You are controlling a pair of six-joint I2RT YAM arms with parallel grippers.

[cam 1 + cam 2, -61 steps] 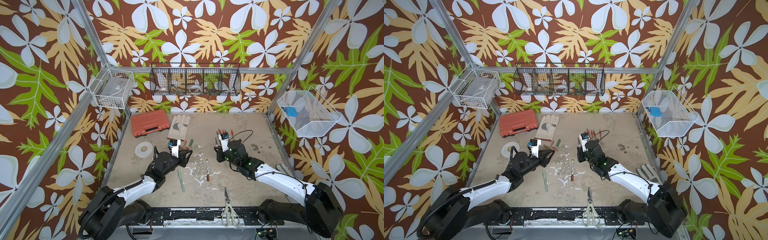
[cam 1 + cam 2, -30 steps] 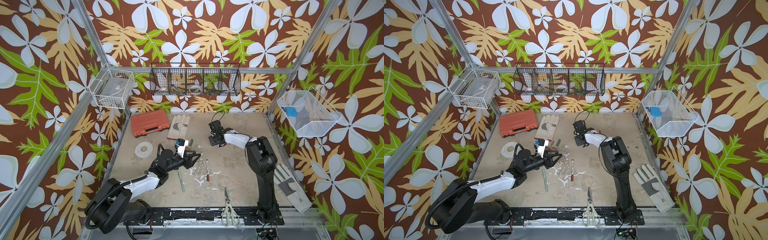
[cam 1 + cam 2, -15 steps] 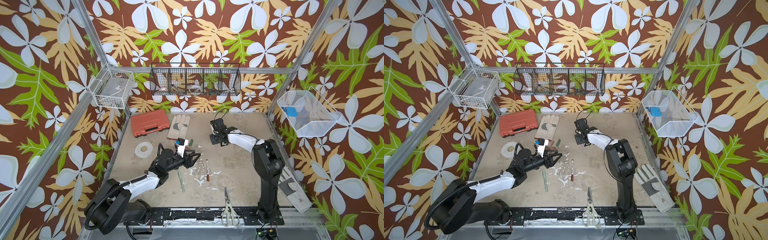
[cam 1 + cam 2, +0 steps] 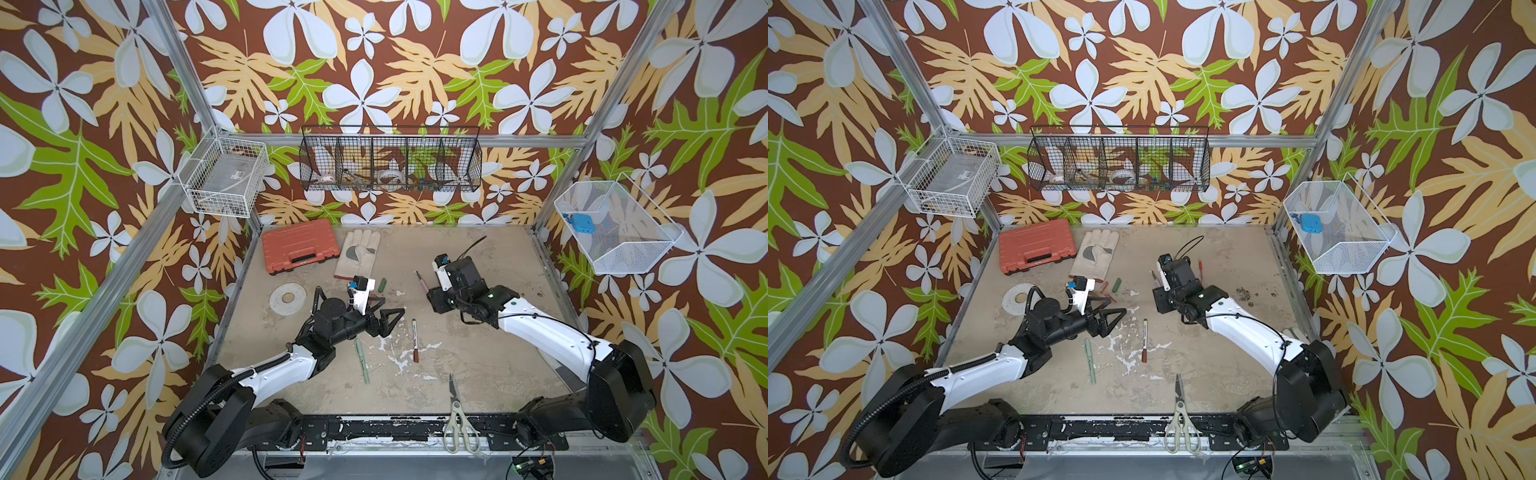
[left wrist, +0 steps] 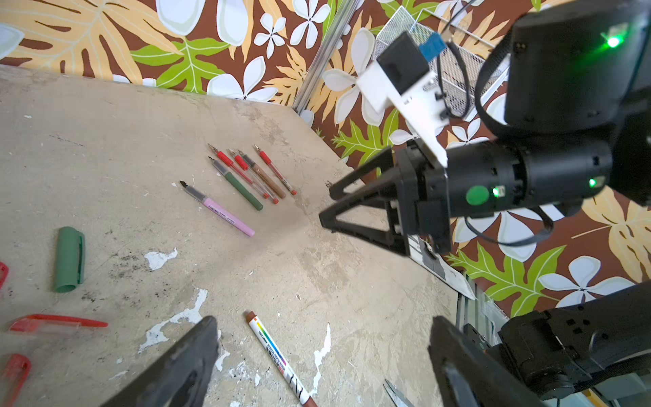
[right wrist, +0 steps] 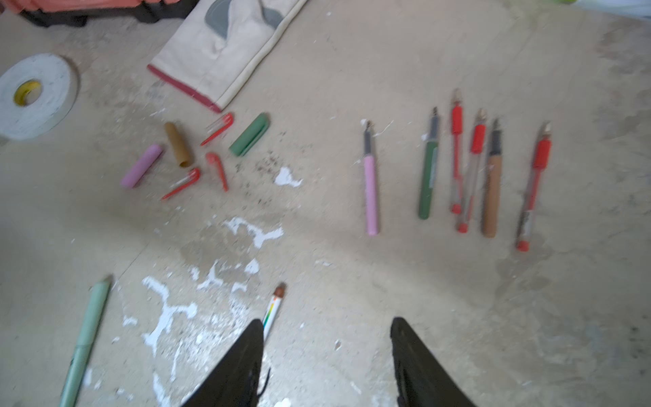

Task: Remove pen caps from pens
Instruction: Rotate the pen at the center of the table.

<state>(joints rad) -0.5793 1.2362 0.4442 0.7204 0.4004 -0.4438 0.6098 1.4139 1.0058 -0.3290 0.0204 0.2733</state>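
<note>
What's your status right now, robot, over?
Left fingers open, empty. Right fingers open, empty. White brown-capped plastic marker pen not yet uncapped. Nothing lying on it.

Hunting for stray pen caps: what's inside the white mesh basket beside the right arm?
One small blue object sits in the white mesh basket, at its far end. Nothing else shows through the mesh; anything beneath the blue object is hidden.
</note>
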